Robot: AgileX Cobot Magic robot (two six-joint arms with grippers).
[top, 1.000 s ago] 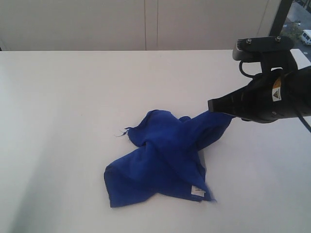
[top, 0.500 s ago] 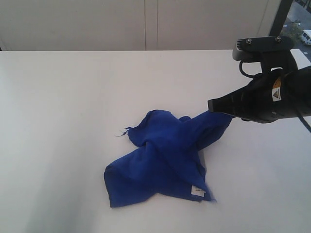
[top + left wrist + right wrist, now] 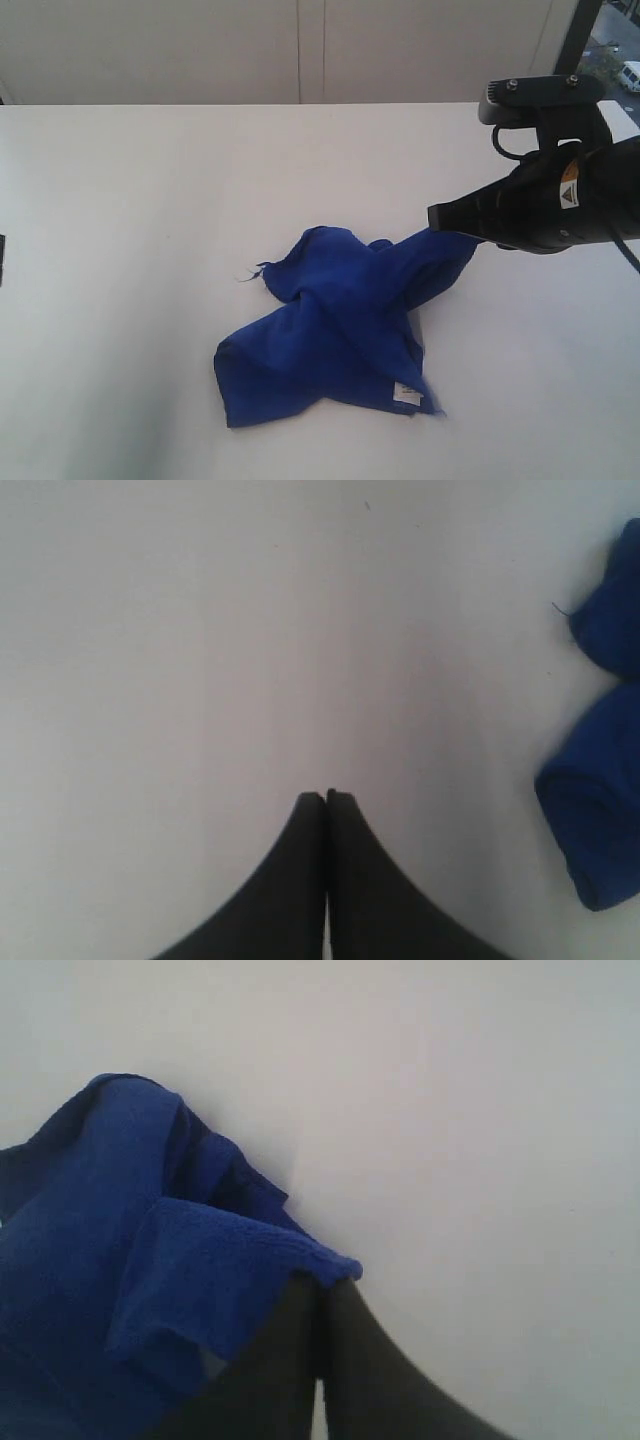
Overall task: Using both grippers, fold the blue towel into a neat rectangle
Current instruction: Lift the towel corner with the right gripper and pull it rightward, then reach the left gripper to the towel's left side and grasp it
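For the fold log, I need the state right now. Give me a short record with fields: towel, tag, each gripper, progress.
towel: blue towel crumpled in a loose heap on the white table
tag: white tag showing at the heap's lower right corner in the exterior view
right gripper: right gripper shut on a towel edge at the heap's right side, that edge raised off the table
left gripper: left gripper shut, holding nothing, over bare table, apart from the towel
progress: no fold made yet

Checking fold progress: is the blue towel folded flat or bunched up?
Bunched up. The blue towel lies in a rumpled, twisted heap, one end pinched by the right gripper; no neat rectangle.
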